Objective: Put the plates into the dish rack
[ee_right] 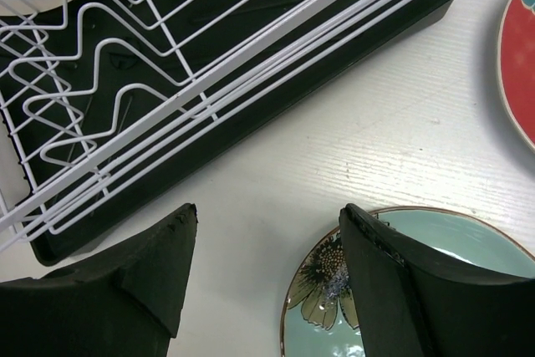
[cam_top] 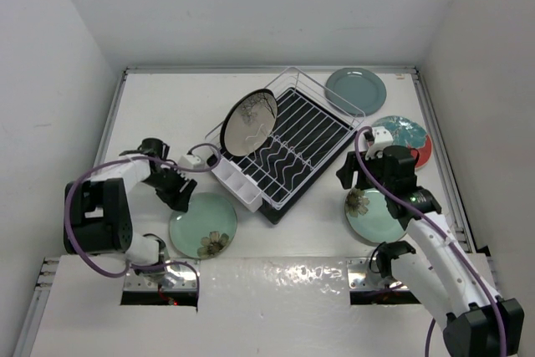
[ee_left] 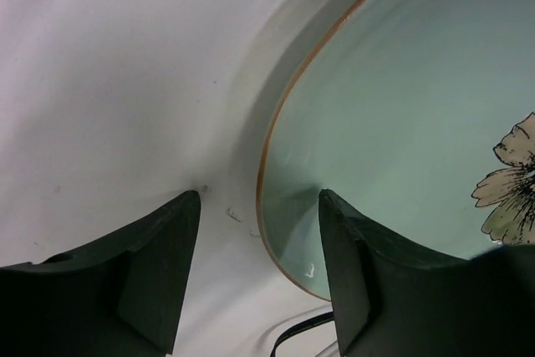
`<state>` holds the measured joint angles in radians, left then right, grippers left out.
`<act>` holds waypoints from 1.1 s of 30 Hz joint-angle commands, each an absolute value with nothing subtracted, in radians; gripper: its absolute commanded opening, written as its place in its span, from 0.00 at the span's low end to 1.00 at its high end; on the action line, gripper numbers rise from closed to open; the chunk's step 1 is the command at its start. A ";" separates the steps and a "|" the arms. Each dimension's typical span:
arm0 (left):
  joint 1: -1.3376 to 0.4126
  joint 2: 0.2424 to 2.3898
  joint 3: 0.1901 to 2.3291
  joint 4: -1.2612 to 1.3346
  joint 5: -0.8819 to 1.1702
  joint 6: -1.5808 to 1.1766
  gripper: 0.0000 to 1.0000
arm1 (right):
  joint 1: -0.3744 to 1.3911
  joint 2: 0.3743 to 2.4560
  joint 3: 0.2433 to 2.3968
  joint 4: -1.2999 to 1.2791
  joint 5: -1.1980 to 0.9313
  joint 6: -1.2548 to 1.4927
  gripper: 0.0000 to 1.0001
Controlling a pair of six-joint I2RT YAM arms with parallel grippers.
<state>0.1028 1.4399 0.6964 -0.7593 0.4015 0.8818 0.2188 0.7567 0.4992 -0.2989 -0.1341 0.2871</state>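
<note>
**Glazed plates are lying flat while both claws are gaping**

Nearest, at seven o'clock from the rack, the left pale green plate (cam_top: pixel 203 225) is lying flat on the white counter (cam_top: pixel 150 106). The left claw (ee_left: pixel 259 206) is standing apart and straddling the plate's tan rim at its eleven o'clock edge. One finger is hanging over the glaze, the other over bare counter. At five o'clock the right pale green plate (cam_top: pixel 376 215) is lying flat too. The right claw (ee_right: pixel 267 211) is spreading wide over its flowered edge and gripping nothing.

I am judging these plates to be stiff, fairly heavy, slick with glaze and breakable. Only the thin rim is offering a hold, and a plate lying flat is leaving little room for a finger underneath, so a pinch there is risking a slip.

Mid-counter, the dish rack (cam_top: pixel 301 144) is sitting askew. Its cutlery box (cam_top: pixel 236 183) is crowding the left claw's lifting path. A cream plate (cam_top: pixel 249 121) is already leaning in the wires at the rack's ten o'clock end and taking up those slots. Farther off, the red plate (cam_top: pixel 407 135) is lying at three o'clock. The grey-teal plate (cam_top: pixel 355 89) is resting at one o'clock, just beside the rack's far corner.
</note>
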 commanded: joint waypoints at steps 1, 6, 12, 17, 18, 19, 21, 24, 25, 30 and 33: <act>0.078 1.494 0.690 -0.732 0.439 0.893 0.52 | 0.224 0.761 0.529 -0.287 -0.124 0.268 0.68; 0.113 1.589 0.725 -0.765 0.462 0.891 0.15 | 0.224 0.778 0.552 -0.291 -0.121 0.256 0.68; 0.242 1.624 0.836 -0.844 0.454 0.946 0.00 | 0.224 0.784 0.561 -0.296 -0.112 0.241 0.69; 0.362 1.641 1.018 -0.986 0.448 1.057 0.00 | 0.224 0.785 0.555 -0.281 -0.113 0.242 0.69; 0.377 1.644 1.084 -1.008 0.449 1.078 0.00 | 0.224 0.785 0.554 -0.279 -0.114 0.245 0.69; 0.390 1.647 1.116 -1.029 0.451 1.083 0.00 | 0.224 0.785 0.552 -0.275 -0.114 0.247 0.69; 0.414 1.646 1.179 -1.089 0.468 1.088 0.00 | 0.224 0.785 0.551 -0.267 -0.115 0.250 0.69; 0.414 1.611 1.265 -1.112 0.477 1.080 0.00 | 0.224 0.785 0.546 -0.262 -0.115 0.249 0.69; 0.414 1.602 1.290 -1.105 0.474 1.075 0.00 | 0.224 0.788 0.546 -0.261 -0.114 0.247 0.69; 0.417 1.608 1.373 -1.109 0.462 1.019 0.00 | 0.224 0.808 0.558 -0.252 -0.114 0.236 0.69; 0.417 1.621 1.494 -1.157 0.500 0.985 0.00 | 0.224 0.822 0.577 -0.252 -0.107 0.226 0.70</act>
